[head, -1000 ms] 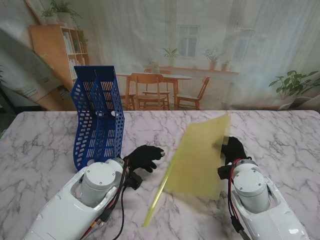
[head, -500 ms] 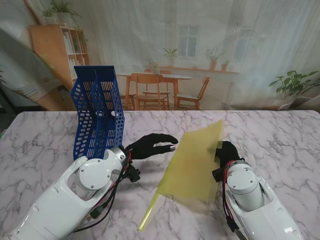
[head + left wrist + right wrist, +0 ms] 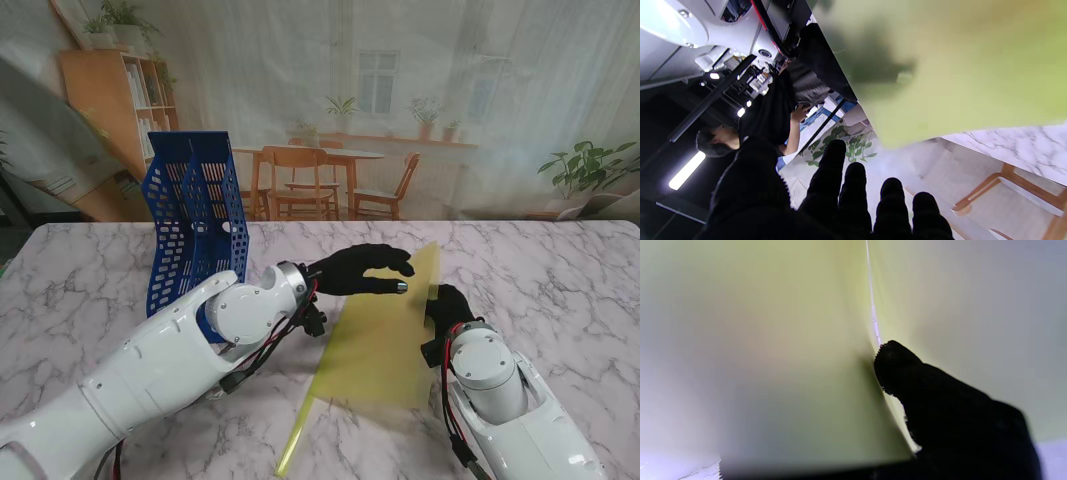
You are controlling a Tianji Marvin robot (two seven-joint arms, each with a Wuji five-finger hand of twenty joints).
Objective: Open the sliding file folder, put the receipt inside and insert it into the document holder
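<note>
The right hand (image 3: 450, 303) has its fingers (image 3: 903, 373) pinched on the far right edge of the yellow file folder (image 3: 378, 340), holding the sheet tilted up off the table (image 3: 560, 280), its spine bar (image 3: 297, 440) trailing down toward me. The left hand (image 3: 362, 270) hovers just beside the folder's upper edge, fingers (image 3: 853, 186) stretched out and apart, holding nothing; whether a fingertip already touches the plastic I cannot tell, since the wrist view is blurred there. So the folder lies directly ahead of the left fingers, on their right, with its long axis running from the far right corner down toward the near left. Behind the left hand, on its other side and well apart from the folder, stands the blue document holder (image 3: 195, 225), upright and open at the top. The left hand looks the nearer one to the holder, but opening the folder with it seems the likely step. No receipt shows anywhere.
</note>
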